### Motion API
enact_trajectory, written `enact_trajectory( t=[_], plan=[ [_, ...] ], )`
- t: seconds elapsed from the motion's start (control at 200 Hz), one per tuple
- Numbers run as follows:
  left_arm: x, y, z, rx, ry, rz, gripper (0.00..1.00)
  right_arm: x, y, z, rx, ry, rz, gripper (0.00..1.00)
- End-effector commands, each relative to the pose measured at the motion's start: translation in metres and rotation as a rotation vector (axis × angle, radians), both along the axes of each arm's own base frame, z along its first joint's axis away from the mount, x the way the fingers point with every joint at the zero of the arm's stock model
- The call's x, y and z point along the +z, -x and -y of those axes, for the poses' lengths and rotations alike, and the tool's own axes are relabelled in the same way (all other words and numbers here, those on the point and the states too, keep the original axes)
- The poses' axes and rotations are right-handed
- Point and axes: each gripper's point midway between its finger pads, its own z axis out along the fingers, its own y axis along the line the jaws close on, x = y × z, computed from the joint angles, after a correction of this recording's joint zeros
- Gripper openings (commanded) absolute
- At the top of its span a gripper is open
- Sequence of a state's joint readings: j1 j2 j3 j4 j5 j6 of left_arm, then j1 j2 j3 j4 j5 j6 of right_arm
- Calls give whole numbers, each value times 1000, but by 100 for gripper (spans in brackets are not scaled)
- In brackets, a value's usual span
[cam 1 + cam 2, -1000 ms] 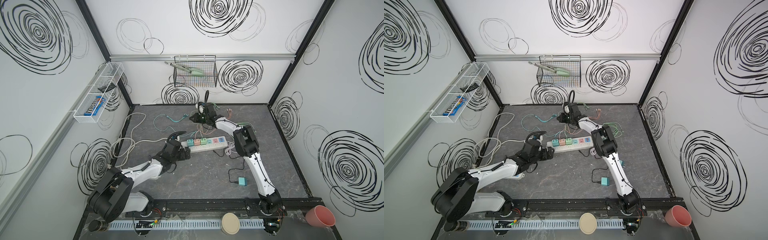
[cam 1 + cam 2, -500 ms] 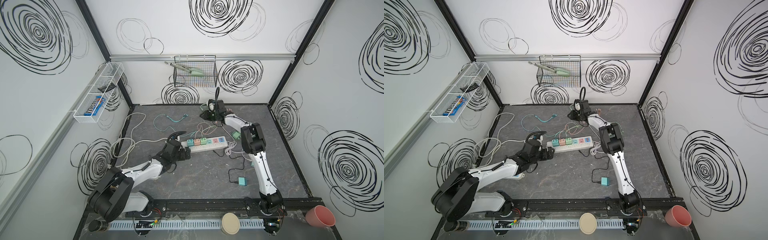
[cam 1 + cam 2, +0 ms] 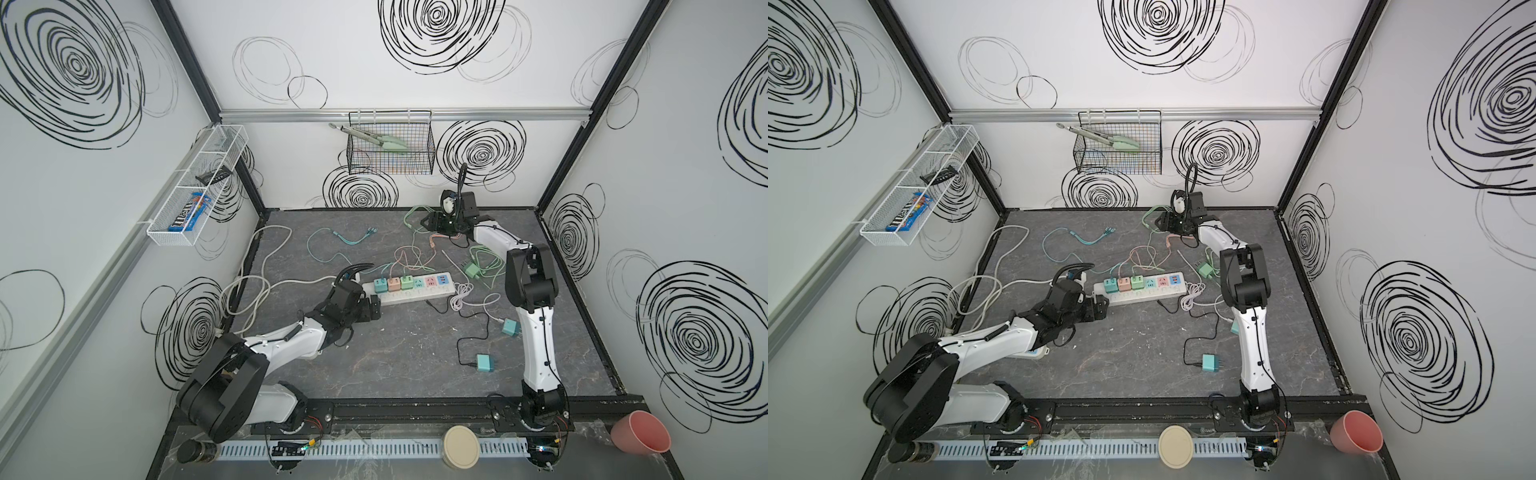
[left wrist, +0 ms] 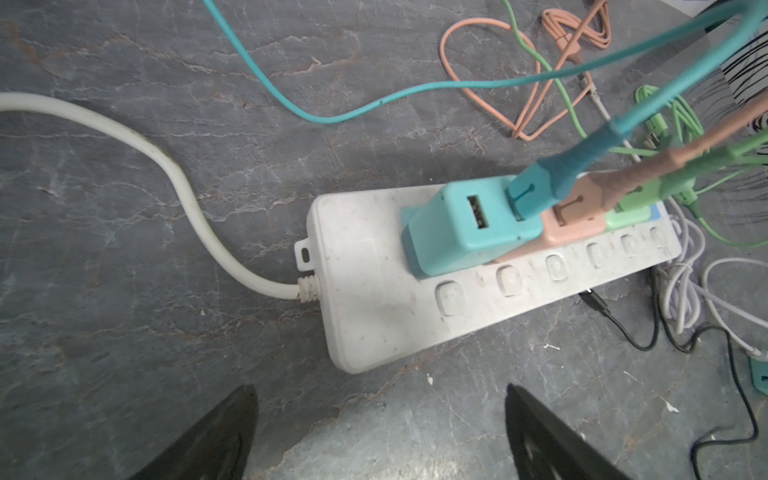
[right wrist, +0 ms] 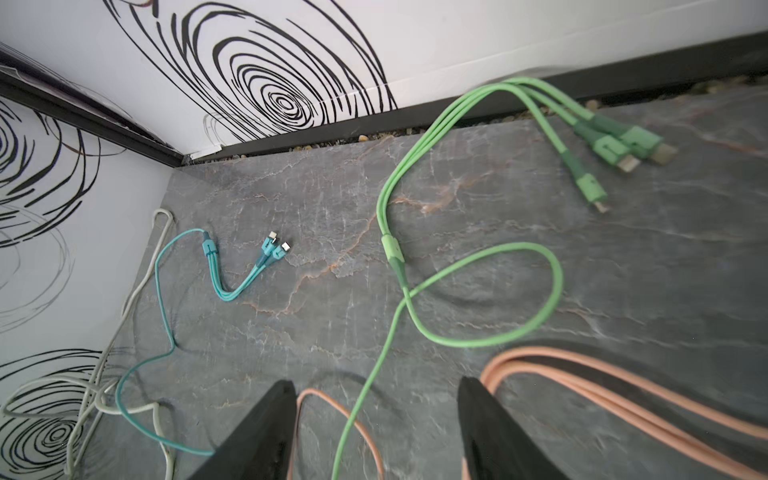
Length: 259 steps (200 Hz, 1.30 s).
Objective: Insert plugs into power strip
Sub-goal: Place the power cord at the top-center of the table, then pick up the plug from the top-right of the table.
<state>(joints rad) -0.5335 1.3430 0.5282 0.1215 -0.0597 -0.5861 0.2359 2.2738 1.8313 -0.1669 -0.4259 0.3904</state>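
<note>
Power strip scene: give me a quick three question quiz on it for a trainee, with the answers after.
1. True or false: three charger cubes are plugged into the power strip.
2. Which one sits nearest the strip's cord end? A pink cube, B teal cube, C green cube.
3. Fill in: the right tool is ___ and grips nothing.
Key: 1 true; 2 B; 3 open.

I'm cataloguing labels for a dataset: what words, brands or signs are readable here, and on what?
"m&m's": candy pack in the white wire shelf on the wall, in both top views.
USB trident sign: teal cable connector and pink cable connector, left wrist view.
Markings on the power strip switches: too blurred to read.
</note>
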Motion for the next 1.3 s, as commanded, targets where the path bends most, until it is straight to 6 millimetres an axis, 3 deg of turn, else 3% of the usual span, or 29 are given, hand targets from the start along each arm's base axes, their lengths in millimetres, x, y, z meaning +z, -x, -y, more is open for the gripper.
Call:
enact_trajectory(
  t=[0.0, 0.065, 0.245, 0.385, 0.555, 0.841, 0.981, 1.291],
  plan=[
    [10, -7, 3, 2, -25, 41, 96, 31, 20, 30, -38, 29, 30, 84],
    [13, -8, 3, 7, -34, 56, 96, 29, 36, 51, -75, 64, 28, 90],
    [23, -9, 3, 20, -26, 99, 96, 10, 84, 103, -122, 104, -35, 91],
    [27, -10, 5, 23, -10, 116, 96, -14, 110, 114, -47, 161, -117, 91],
    [29, -12, 11, 11, 6, 116, 96, -53, 119, 133, -79, 322, -232, 90],
    [29, -13, 14, -1, 3, 111, 96, -73, 125, 123, -15, 372, -275, 82],
    [27, -13, 15, -5, 3, 104, 96, -71, 130, 121, -18, 429, -254, 78],
    [22, -12, 19, -20, 6, 89, 96, -46, 137, 124, -31, 558, -158, 79]
  ],
)
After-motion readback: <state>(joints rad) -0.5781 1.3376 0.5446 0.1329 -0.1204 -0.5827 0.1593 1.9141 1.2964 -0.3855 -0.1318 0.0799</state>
